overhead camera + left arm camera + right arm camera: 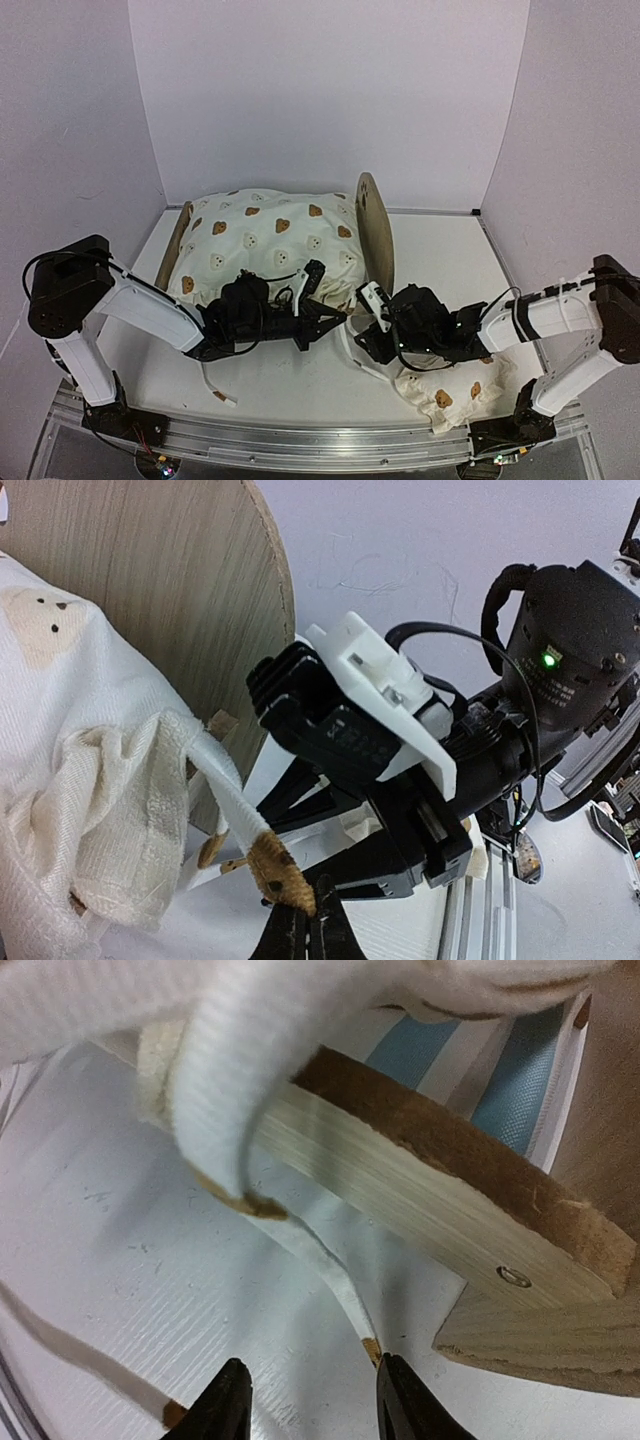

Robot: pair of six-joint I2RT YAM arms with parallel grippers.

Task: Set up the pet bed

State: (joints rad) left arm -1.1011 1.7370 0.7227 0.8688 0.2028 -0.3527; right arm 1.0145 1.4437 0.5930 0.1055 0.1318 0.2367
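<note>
The pet bed point(375, 235) stands at the back of the table, its round headboard point(180, 580) to the right. The big bear-print cushion point(270, 245) lies on it. By the bed's near right corner, my left gripper point(305, 930) is shut on the brown-tipped end of a white cushion tie point(278, 868). My right gripper point(312, 1405) hovers open over the table beside the wooden side rail point(420, 1190). Another tie end point(370, 1348) lies just by its right fingertip point(405, 1400), with nothing between the jaws. Blue-and-white striped fabric point(500, 1070) shows above the rail.
A small bear-print pillow point(450, 392) lies on the table under the right arm. A loose tie point(215, 385) trails across the table near the left arm. The two grippers point(345, 312) sit close together. White walls enclose the back and both sides.
</note>
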